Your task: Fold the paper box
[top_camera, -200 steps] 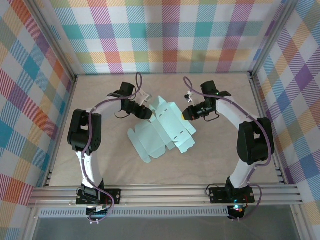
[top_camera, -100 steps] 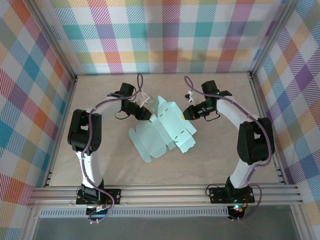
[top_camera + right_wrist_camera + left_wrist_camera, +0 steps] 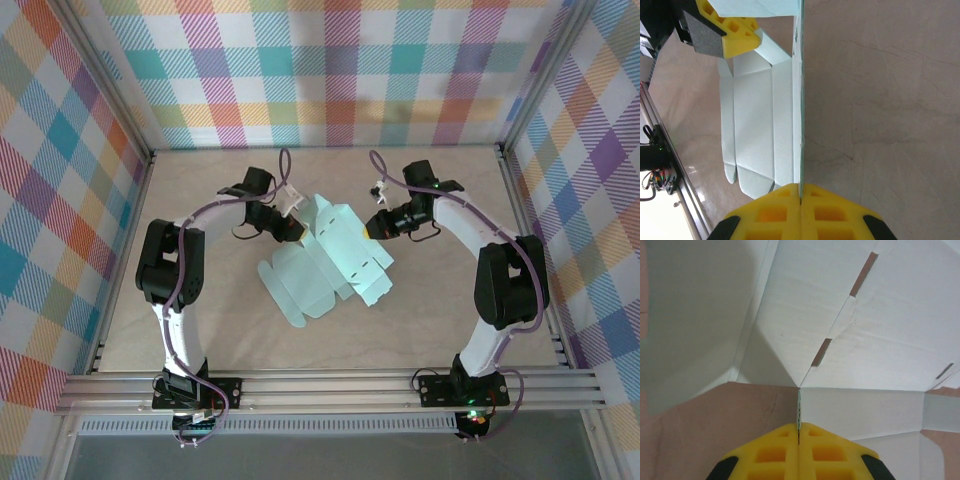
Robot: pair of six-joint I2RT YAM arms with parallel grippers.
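Note:
The paper box point(image 3: 325, 262) is a pale mint die-cut blank lying mid-table, its far part lifted and partly folded. My left gripper point(image 3: 298, 229) is shut on the blank's far-left edge; in the left wrist view the yellow fingers point(image 3: 770, 452) pinch a thin card edge point(image 3: 799, 407) with creased panels rising beyond. My right gripper point(image 3: 368, 226) is shut on the blank's far-right edge; the right wrist view has the card point(image 3: 760, 125) standing edge-on between the yellow fingers point(image 3: 830, 212), and the left gripper's yellow finger point(image 3: 737, 37) shows at upper left.
The beige tabletop point(image 3: 450, 300) is ringed by aluminium rails and plaid walls point(image 3: 330, 60). Both arm bases sit at the near edge, the left base point(image 3: 195, 390) and the right base point(image 3: 465, 385). Bare table lies to the left, right and near side of the blank.
The left gripper has barely moved but has closed on the blank's far-left edge. The right gripper has barely moved.

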